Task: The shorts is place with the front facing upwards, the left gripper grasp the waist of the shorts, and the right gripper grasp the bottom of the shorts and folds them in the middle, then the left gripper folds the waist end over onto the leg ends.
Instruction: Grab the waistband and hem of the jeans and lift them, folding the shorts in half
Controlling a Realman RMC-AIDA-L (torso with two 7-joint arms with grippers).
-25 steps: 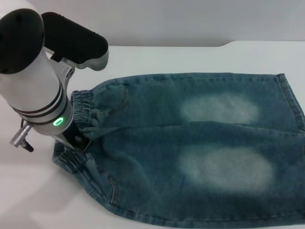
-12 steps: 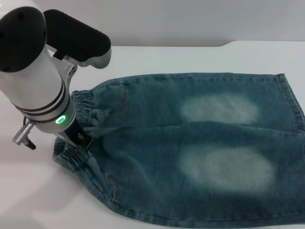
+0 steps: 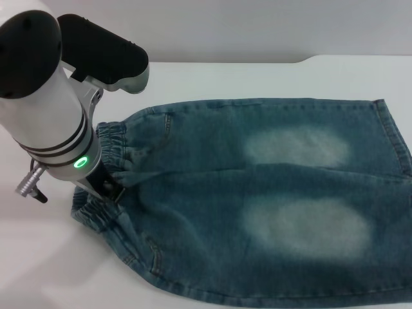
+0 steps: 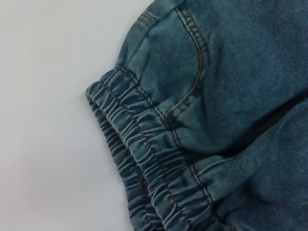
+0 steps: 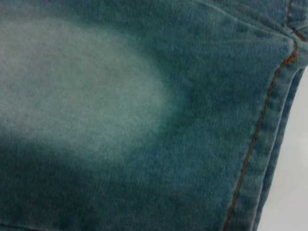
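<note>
The blue denim shorts [image 3: 270, 193] lie on the white table, front up, showing two pale faded patches. The puckered waist of the shorts [image 3: 111, 145] is at the left, and the leg ends [image 3: 394, 138] run off the right side. My left gripper [image 3: 108, 188] holds the middle of the waist up off the table, shut on it, and the denim bunches into creases around it. The left wrist view shows the gathered band [image 4: 144, 159] and a stitched pocket [image 4: 199, 62] close up. The right wrist view is filled by denim with a faded patch [image 5: 77, 91] and an orange-stitched seam [image 5: 260, 130]. The right gripper itself does not show.
The white table [image 3: 257, 77] extends behind and to the left of the shorts. Its far edge meets a pale wall, with a step at the back right [image 3: 309, 59]. The thick left arm [image 3: 45, 96] covers the table's left part.
The left arm has hardly moved, and the waistband looks the same. Over the last half second almost nothing moved.
</note>
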